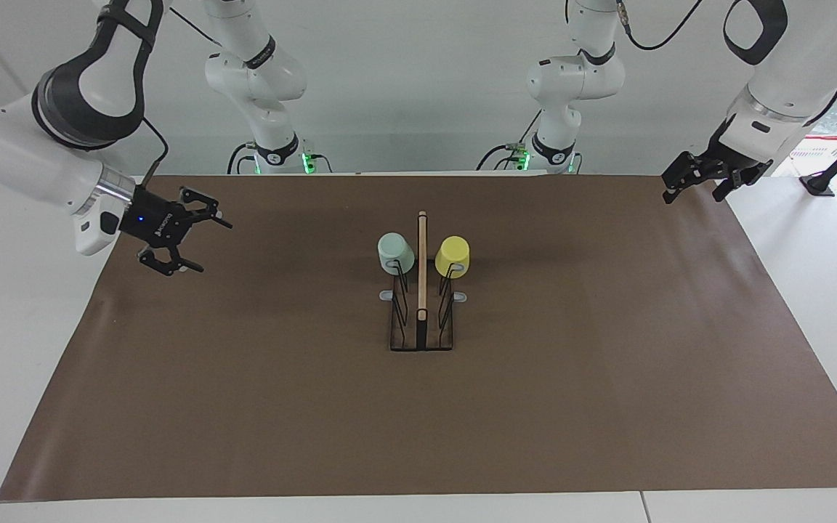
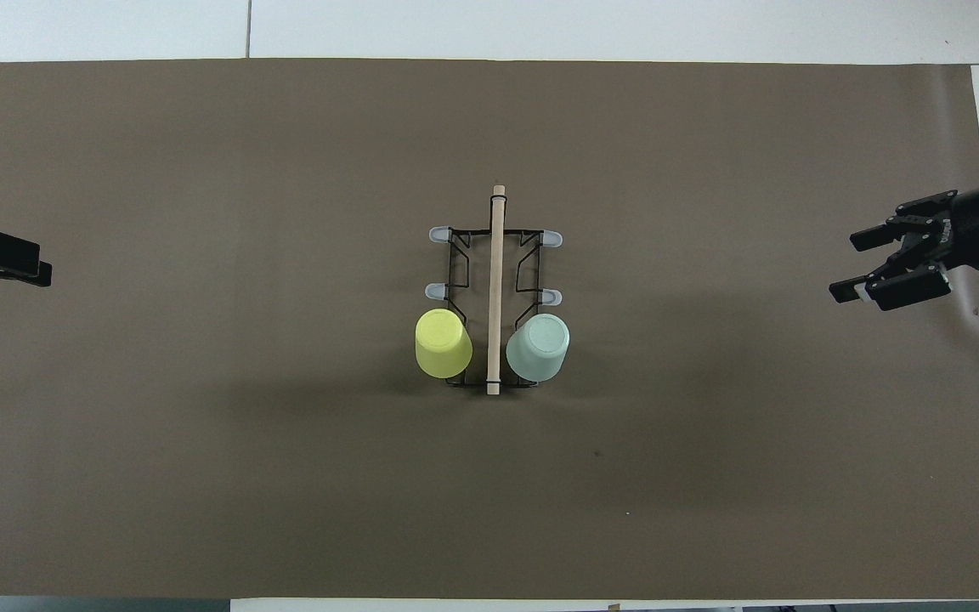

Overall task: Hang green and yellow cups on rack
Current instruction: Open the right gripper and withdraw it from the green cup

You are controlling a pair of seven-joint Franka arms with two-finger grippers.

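The black wire rack (image 1: 422, 319) (image 2: 497, 255) with its wooden centre bar stands in the middle of the mat. The mint green cup (image 1: 396, 253) (image 2: 539, 347) hangs upside down on the prong nearest the robots, on the right arm's side of the bar. The yellow cup (image 1: 453, 256) (image 2: 443, 342) hangs the same way on the left arm's side. My right gripper (image 1: 209, 245) (image 2: 845, 267) is open and empty above the mat's edge at the right arm's end. My left gripper (image 1: 694, 190) (image 2: 31, 270) is open and empty, waiting above the mat's edge at the left arm's end.
A brown mat (image 1: 607, 378) (image 2: 200, 476) covers the white table. The other prongs of the rack, farther from the robots, carry nothing.
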